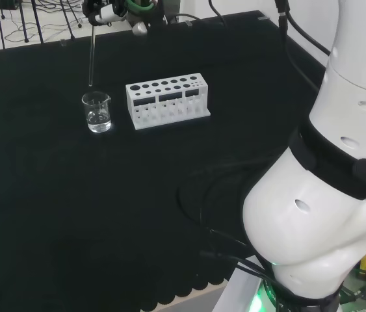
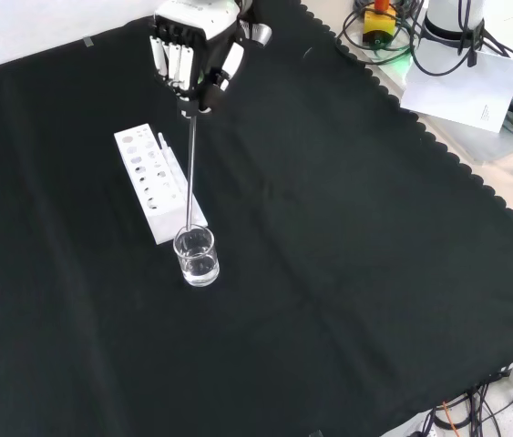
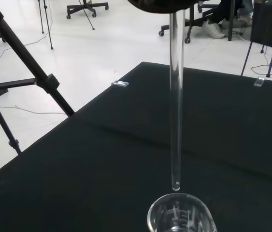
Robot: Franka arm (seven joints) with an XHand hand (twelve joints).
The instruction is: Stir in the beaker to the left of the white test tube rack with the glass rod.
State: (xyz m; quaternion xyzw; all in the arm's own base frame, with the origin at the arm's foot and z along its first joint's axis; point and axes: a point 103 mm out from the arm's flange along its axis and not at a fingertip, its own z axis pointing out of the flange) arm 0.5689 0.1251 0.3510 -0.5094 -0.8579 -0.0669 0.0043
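- Front view: the hand [image 2: 194, 56] has its fingers curled round the top of the glass rod [image 2: 189, 173], which hangs upright.
- Wrist view: the rod's rounded lower tip is just above the rim of the beaker [image 3: 181, 215], not yet inside.
- Head view: the beaker [image 1: 97, 112], holding some clear liquid, stands just left of the white test tube rack [image 1: 167, 100] on the black cloth [image 1: 104, 208].

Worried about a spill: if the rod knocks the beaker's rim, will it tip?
Probably slides rather than tips: the beaker looks squat, with liquid low inside. Being clear glass, it may chip. The glass rod hangs above it from the hand.
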